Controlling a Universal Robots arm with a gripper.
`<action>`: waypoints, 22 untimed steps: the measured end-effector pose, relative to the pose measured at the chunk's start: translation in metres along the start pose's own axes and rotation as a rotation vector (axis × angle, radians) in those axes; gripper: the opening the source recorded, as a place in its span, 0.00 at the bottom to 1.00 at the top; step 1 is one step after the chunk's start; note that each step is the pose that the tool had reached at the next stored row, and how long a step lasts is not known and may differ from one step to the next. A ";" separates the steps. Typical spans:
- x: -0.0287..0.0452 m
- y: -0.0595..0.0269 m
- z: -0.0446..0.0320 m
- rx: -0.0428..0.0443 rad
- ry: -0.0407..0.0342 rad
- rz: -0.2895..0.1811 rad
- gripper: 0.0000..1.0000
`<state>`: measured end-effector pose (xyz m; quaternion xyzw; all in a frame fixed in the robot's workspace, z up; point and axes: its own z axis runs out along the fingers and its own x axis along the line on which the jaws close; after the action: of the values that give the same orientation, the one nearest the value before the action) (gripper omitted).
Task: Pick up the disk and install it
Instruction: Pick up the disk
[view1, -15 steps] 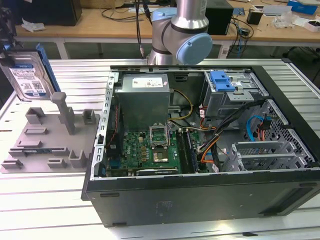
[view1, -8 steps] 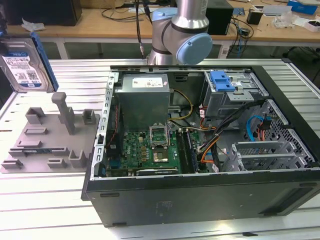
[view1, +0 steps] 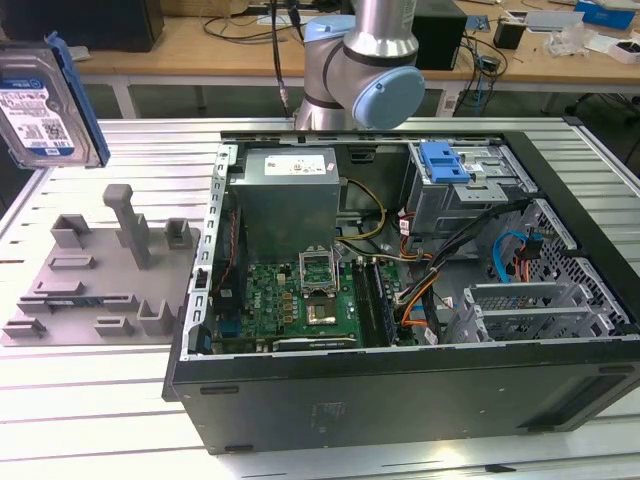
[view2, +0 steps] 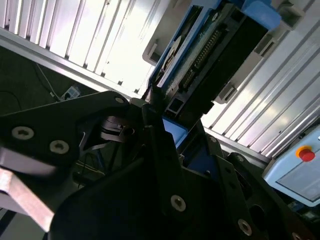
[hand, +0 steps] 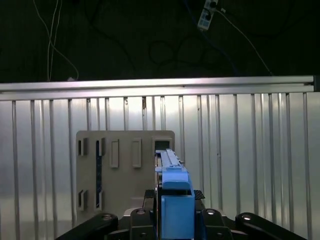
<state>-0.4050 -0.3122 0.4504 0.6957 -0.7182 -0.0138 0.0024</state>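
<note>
Currently pincer (hand: 172, 225) clamped on disk (view1: 40, 105), holding it clear of table (view1: 90, 400). Disk upright in air near table's far edge at exterior view's left, label facing exterior camera, above grey fixture plate (view1: 100, 285). In first wrist view, disk's blue carrier frame sits between pincer's jaws, plate beneath. Open computer case (view1: 400, 400) stands just beside plate; blue bracket (view1: 445, 162) tops drive cage (view1: 470, 200).

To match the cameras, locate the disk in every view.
Exterior view: the disk hangs high at the exterior view's left, above the grey fixture plate.
First wrist view: edge-on, before that plate.
Second wrist view: its circuit-board side shows.
Shared landmark: the slotted metal table.
</note>
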 end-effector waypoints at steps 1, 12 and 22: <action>0.0000 0.0001 -0.0031 -0.0001 0.0001 0.000 0.37; -0.0008 0.0011 -0.0491 0.0006 0.0000 0.000 0.37; -0.0011 0.0016 -0.0693 0.0011 0.0002 0.000 0.37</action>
<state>-0.4050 -0.3122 0.5198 0.6957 -0.7182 -0.0133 0.0021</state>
